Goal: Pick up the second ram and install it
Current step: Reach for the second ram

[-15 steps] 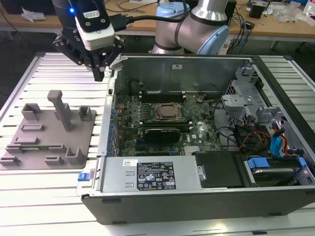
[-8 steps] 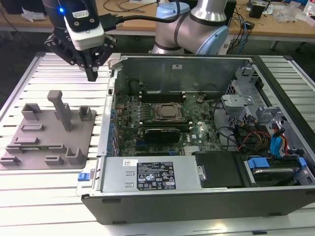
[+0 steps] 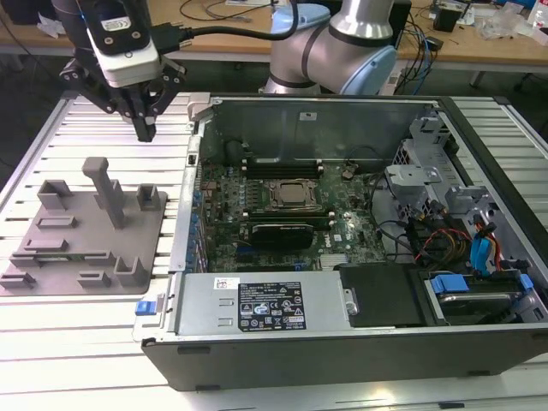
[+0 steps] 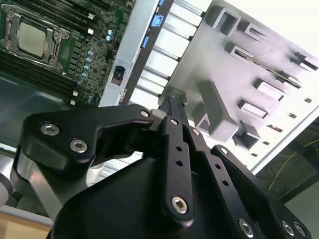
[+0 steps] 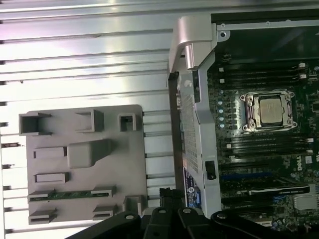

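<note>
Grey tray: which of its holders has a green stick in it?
The long holder whose end brackets carry the second ram, in the first wrist view. The matching bracket pair beside it and the grey tray's other pockets are bare.

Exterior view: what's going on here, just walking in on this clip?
A robot arm's gripper hovers above the slatted table, between the grey fixture tray and the open computer case. Its jaws look shut, with nothing between them. The second ram, seen in the first wrist view, lies in a slot of the tray, not yet picked up.
</note>
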